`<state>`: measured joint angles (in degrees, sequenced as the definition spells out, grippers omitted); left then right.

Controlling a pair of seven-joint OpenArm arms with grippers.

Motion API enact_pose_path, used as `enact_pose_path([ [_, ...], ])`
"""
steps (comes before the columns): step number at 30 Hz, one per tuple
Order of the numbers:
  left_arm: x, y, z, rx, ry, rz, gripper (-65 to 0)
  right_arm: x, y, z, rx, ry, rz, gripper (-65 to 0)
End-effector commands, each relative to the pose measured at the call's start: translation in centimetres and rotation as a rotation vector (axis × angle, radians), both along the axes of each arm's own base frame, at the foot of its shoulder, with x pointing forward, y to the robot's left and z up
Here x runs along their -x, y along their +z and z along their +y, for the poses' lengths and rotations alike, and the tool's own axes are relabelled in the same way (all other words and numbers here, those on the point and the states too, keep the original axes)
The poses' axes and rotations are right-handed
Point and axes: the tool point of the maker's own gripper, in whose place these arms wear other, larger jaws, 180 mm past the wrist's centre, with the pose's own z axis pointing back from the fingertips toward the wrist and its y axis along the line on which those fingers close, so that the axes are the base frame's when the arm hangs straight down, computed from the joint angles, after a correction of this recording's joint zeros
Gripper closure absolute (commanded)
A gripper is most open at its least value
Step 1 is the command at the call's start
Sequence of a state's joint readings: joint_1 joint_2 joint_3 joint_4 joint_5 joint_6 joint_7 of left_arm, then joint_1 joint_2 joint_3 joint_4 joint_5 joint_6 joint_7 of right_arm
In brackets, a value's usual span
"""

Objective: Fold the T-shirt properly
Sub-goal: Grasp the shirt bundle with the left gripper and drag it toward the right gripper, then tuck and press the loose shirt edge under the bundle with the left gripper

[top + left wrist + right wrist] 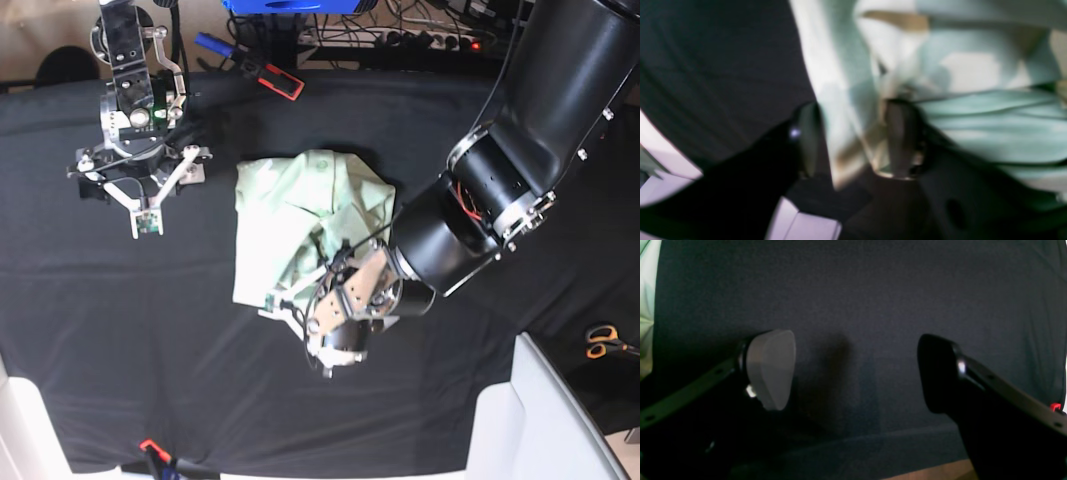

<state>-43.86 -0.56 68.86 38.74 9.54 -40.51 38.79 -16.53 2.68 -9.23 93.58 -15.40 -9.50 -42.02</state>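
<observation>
The pale mint-green T-shirt [290, 210] lies crumpled in a heap on the black tablecloth [120, 320] at mid-table. My left gripper [316, 312] is at the heap's lower right edge. In the blurred left wrist view its jaws stand apart, with a fold of the T-shirt [973, 110] running between the fingers [903, 140]. My right gripper [142, 196] hangs open over bare cloth to the left of the shirt, nothing between its fingers [771, 368]. Only a sliver of the T-shirt [646, 290] shows at that view's left edge.
Scissors [601, 340] lie at the right edge. A red-and-black tool [282, 82] and a blue pen [214, 44] lie at the back. A white panel [545, 420] stands at the front right corner. A small red item [150, 447] sits at the front edge.
</observation>
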Motion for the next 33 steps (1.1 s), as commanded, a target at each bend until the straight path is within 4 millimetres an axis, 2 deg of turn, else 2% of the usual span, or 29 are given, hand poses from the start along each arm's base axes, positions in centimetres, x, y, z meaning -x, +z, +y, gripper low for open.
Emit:
enact_pose_path([
  [1, -2.3, 2.3, -0.6, 0.015, 0.002, -0.061, -39.3, -1.0, 1.1, -0.3, 0.011, -0.001, -0.047, -54.3],
  [4, -3.4, 3.5, -0.6, 0.065, 0.051, -0.08, -53.9, -1.0, 1.1, -0.3, 0.011, -0.001, -0.047, -54.3],
  [6, -4.7, 4.9, -0.6, 0.116, 0.102, -0.099, -59.5, -1.0, 1.1, -0.3, 0.011, -0.001, -0.047, -54.3],
  [8, -5.7, 6.4, -1.0, 0.171, 0.147, -0.121, -61.3, -1.0, 1.1, -0.3, 0.011, -0.001, -0.047, -54.3],
  [10, -6.6, 9.0, -1.4, 0.191, 0.18, -0.179, -60.8, -1.0, 1.1, -0.3, 0.011, -0.001, -0.047, -54.3],
  [11, -5.9, 9.1, -1.5, 0.194, 0.197, -0.186, -59.8, -1.0, 1.1, -0.3, 0.011, -0.001, -0.047, -54.3],
  [12, -5.8, 9.9, -1.0, 0.193, 0.211, -0.217, -57.3, -1.0, 1.1, -0.3, 0.011, -0.001, -0.047, -54.3],
  [13, -5.4, 10.7, -0.5, 0.207, 0.223, -0.248, -51.9, -0.9, 1.1, -0.3, 0.011, -0.001, -0.047, -54.3],
  [14, -5.0, 11.8, 0.0, 0.224, 0.225, -0.286, -44.5, -1.0, 1.3, -0.3, 0.01, -0.001, -0.053, -54.3],
  [15, -4.0, 12.0, 0.4, 0.242, 0.23, -0.304, -35.9, -1.1, 1.6, -0.2, 0.008, 0.0, -0.062, -54.3],
  [17, -2.5, 12.2, 1.3, 0.258, 0.245, -0.323, -18.0, -1.1, 2.3, 0.0, 0.005, 0.005, -0.08, -54.3],
  [19, -1.6, 11.3, 2.4, 0.246, 0.276, -0.306, -2.2, -1.4, 3.1, 0.3, 0.0, 0.012, -0.103, -54.3],
  [20, -1.3, 10.9, 2.7, 0.241, 0.289, -0.297, 0.0, -1.4, 3.3, 0.3, 0.0, 0.012, -0.107, -54.3],
  [23, -0.5, 9.7, 4.5, 0.226, 0.34, -0.274, 0.0, -1.4, 3.3, 0.4, -0.004, 0.011, -0.109, -54.3],
  [24, -0.3, 9.6, 5.0, 0.229, 0.355, -0.271, -2.0, -1.4, 3.3, 0.4, -0.004, 0.011, -0.109, -54.3],
  [26, 0.2, 9.0, 5.6, 0.235, 0.386, -0.256, -7.4, -1.3, 3.2, 0.4, -0.003, 0.01, -0.106, -54.3],
  [31, 1.4, 7.4, 6.7, 0.234, 0.433, -0.216, -27.2, -1.2, 3.1, 0.4, -0.003, 0.01, -0.102, -54.3],
  [33, 1.7, 7.1, 6.6, 0.236, 0.434, -0.207, -30.9, -0.8, 2.9, 0.4, -0.004, 0.01, -0.094, -54.3],
])
